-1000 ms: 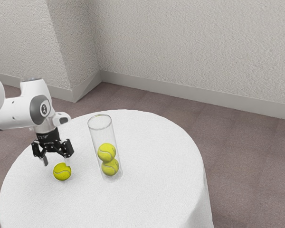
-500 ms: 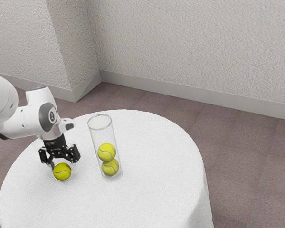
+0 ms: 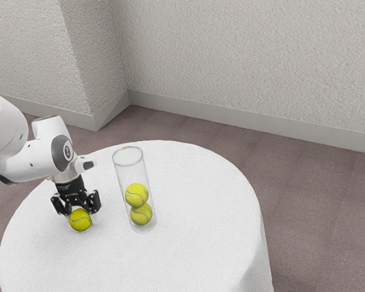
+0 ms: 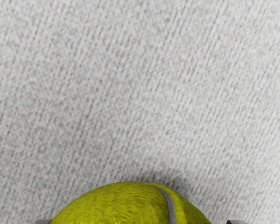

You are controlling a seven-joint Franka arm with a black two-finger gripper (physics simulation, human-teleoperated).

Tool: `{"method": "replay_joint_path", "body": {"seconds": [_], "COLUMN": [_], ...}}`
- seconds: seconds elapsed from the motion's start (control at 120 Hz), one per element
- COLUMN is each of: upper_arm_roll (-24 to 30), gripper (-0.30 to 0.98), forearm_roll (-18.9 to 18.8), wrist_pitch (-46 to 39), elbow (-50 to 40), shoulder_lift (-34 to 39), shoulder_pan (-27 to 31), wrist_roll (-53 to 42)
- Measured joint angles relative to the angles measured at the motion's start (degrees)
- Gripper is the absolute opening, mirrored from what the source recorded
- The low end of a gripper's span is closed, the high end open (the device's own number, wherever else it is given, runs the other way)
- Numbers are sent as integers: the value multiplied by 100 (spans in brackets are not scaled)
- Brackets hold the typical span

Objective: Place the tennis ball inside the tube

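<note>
Background: rough pale wall (image 3: 249, 55) all along the back, folks, a pale skirting (image 3: 243, 117) at its foot, and a brownish-mauve floor (image 3: 316, 213) running off toward the exterior view's right.
Worktop: round, and dressed in a white cloth (image 3: 243, 267) that draped over the edge; what showed of the worktop (image 3: 194, 231) looked smooth and pale.
Tube: there it stood, the clear tube (image 3: 123, 173), mouth up, well in from the worktop's rim.
Inside the tube: two yellow-green balls, one above the other and touching, the upper ball (image 3: 136, 195) over the lower ball (image 3: 141, 214), with plenty of room above them.
Tennis ball: and here was the one that mattered! The tennis ball (image 3: 80, 220) was outside the tube, on the exterior view's left of it, near but apart, right beneath the hand.
Arm: in from the exterior view's left it reached, the white arm (image 3: 33, 159), bent over with its black hand pointing down.
Fingers: right down at the tennis ball went the black fingers (image 3: 95, 204), but how far open they were, or whether they had hold of it, I could not tell.
Close-up: the wrist view had the yellow-green curve up close, a grey seam across it and a soft shadow on the cloth beside it.
</note>
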State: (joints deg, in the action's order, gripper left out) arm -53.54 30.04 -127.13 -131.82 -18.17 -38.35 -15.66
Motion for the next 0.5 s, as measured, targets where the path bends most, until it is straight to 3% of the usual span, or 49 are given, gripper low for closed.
{"method": "replay_joint_path", "body": {"seconds": [0.367,0.5], "upper_arm_roll": [-61,-124], "gripper": [34,31], "forearm_roll": [-95,-478], "wrist_pitch": [-4,76], "elbow": [62,356], "shoulder_lift": [55,273], "shoulder_pan": [-23,-115], "wrist_roll": [-94,-29]}}
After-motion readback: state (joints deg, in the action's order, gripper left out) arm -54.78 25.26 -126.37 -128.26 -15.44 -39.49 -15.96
